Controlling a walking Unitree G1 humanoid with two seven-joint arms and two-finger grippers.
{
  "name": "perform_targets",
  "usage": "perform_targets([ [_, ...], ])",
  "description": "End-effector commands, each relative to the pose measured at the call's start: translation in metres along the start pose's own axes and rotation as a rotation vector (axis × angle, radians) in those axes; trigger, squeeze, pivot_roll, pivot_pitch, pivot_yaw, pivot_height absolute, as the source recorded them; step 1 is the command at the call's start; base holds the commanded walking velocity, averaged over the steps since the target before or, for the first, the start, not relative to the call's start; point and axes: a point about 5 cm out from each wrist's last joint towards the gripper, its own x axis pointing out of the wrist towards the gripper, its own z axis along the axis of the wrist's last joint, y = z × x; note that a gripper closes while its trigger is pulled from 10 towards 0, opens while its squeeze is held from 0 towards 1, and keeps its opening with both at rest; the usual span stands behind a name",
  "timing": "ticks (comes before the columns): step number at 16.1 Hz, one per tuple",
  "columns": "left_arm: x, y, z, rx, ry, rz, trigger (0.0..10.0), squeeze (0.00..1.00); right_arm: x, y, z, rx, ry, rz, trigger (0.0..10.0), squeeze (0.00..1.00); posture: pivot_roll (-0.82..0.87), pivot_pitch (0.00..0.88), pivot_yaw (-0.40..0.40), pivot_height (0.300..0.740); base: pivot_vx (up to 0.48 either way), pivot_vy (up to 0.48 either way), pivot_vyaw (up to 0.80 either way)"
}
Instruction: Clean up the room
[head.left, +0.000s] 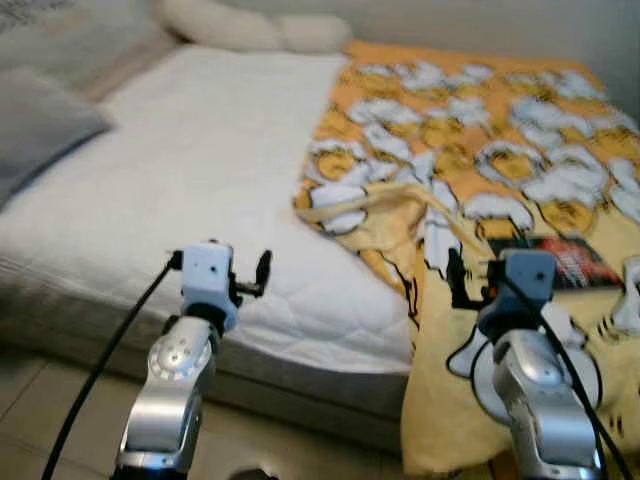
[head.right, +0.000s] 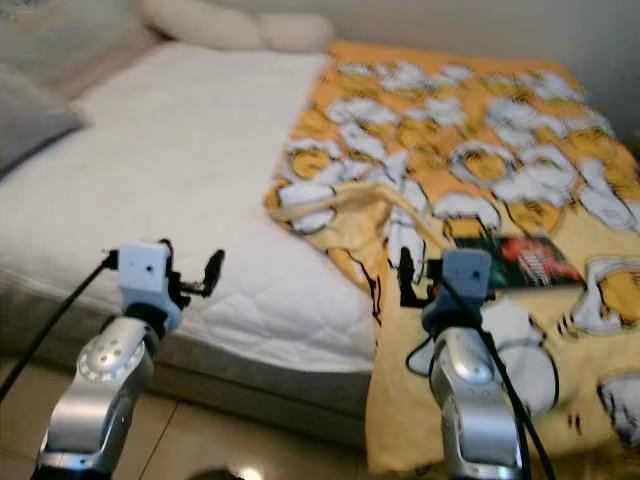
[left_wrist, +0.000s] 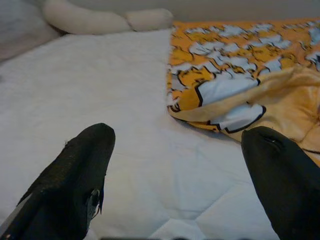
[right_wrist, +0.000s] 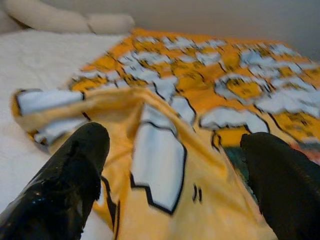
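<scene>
A yellow-orange blanket (head.left: 480, 150) with a white cartoon print covers the right half of the bed and hangs over its near edge. Its left edge is rumpled and folded back (head.left: 350, 212) on the bare white mattress (head.left: 200, 170). A dark red and black book-like item (head.left: 565, 262) lies on the blanket near the right. My left gripper (head.left: 218, 264) is open above the mattress's near edge, its fingers (left_wrist: 75, 175) wide apart and empty. My right gripper (head.left: 520, 275) is open over the blanket's folded part, its fingers (right_wrist: 65, 175) holding nothing.
A grey pillow (head.left: 40, 120) lies at the bed's left side. A long cream pillow (head.left: 250, 25) rests against the far wall. Pale floor tiles (head.left: 30, 400) show below the bed's near edge, which stands right in front of me.
</scene>
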Motion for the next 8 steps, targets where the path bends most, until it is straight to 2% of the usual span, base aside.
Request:
perform_targets([
  [1, 0.0004, 0.0052, 0.0019, 0.005, -0.003, 0.015, 10.0, 1.0, 0.0019, 0.004, 0.0018, 0.01, -0.003, 0.014, 10.0, 1.0, -0.02, 0.0, 0.031, 0.74, 0.0, -0.379, 0.8],
  [3, 0.001, 0.0045, 0.002, 0.003, -0.003, 0.015, 10.0, 1.0, 0.003, 0.0016, 0.0016, 0.008, 0.001, 0.006, 10.0, 1.0, -0.02, 0.0, 0.028, 0.74, 0.0, -0.379, 0.8],
  [8, 0.0021, 0.0051, 0.0032, 0.007, -0.005, 0.017, 10.0, 1.0, 0.0037, 0.0, -0.0024, -0.007, 0.022, -0.002, 10.0, 1.0, -0.02, 0.0, 0.028, 0.74, 0.0, -0.379, 0.0],
])
